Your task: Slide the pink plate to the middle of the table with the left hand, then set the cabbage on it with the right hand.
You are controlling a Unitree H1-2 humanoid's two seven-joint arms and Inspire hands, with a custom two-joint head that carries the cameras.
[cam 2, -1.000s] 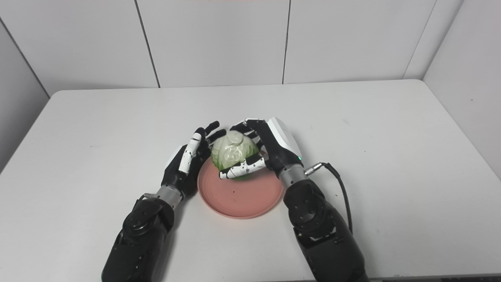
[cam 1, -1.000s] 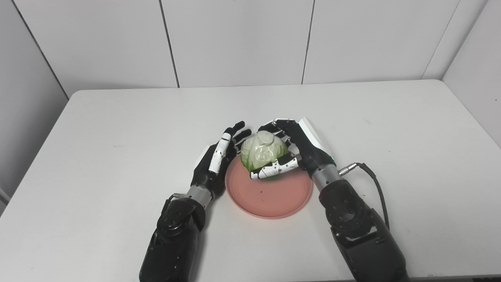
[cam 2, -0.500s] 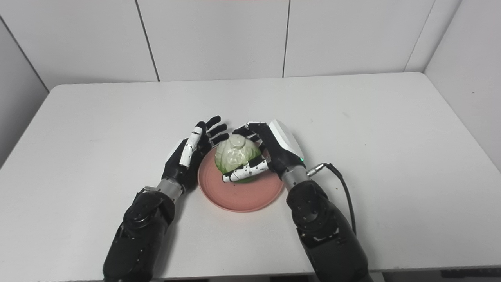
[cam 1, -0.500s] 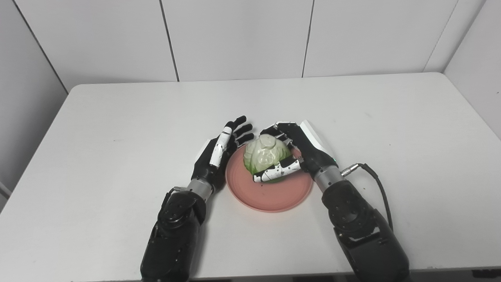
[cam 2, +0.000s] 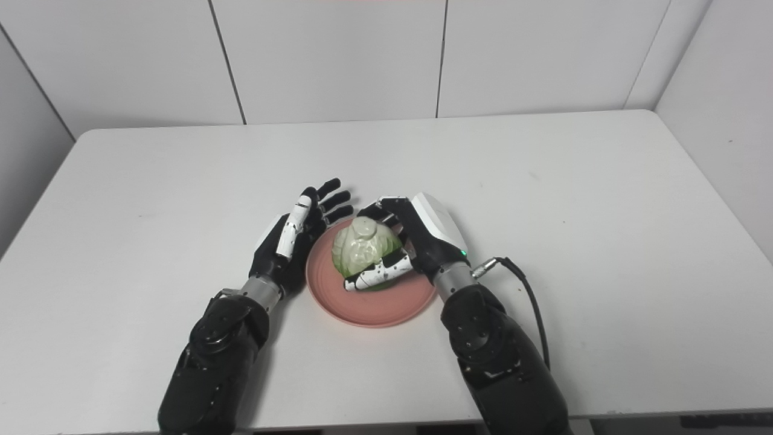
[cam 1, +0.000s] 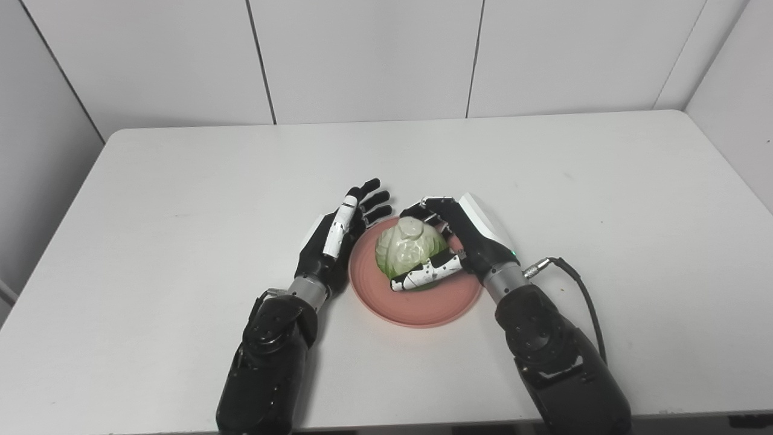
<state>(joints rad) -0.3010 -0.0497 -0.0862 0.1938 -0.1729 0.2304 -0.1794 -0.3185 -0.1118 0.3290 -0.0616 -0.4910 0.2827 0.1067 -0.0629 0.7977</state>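
Since a second ago the cabbage (cam 1: 411,255) has come down with the right hand (cam 1: 468,241) and now sits lower over the middle of the pink plate (cam 1: 416,303), though whether it already rests on the dish cannot be told; the left hand (cam 1: 331,244) has kept its place.

Nearest, at the bottom of the frame, two black forearms come in, one from the lower left, one from the lower right, with a black cable (cam 1: 578,284) looping off the right wrist. Just beyond them lies the one pink plate, round and shallow, salmon-coloured, near the centre of the white tabletop (cam 1: 181,199). On it is the single cabbage: a small pale head, creamy on top, brighter green low down, its leaves tightly folded.

Right-hand fingers (cam 1: 426,275) are curled around the cabbage, the speckled thumb across its near side and the others over the far side. Left hand stands on edge just beside the plate's left rim, fingers (cam 1: 338,229) straight, slightly fanned, holding nothing.

Beyond, the tabletop runs to white wall panels (cam 1: 362,60).
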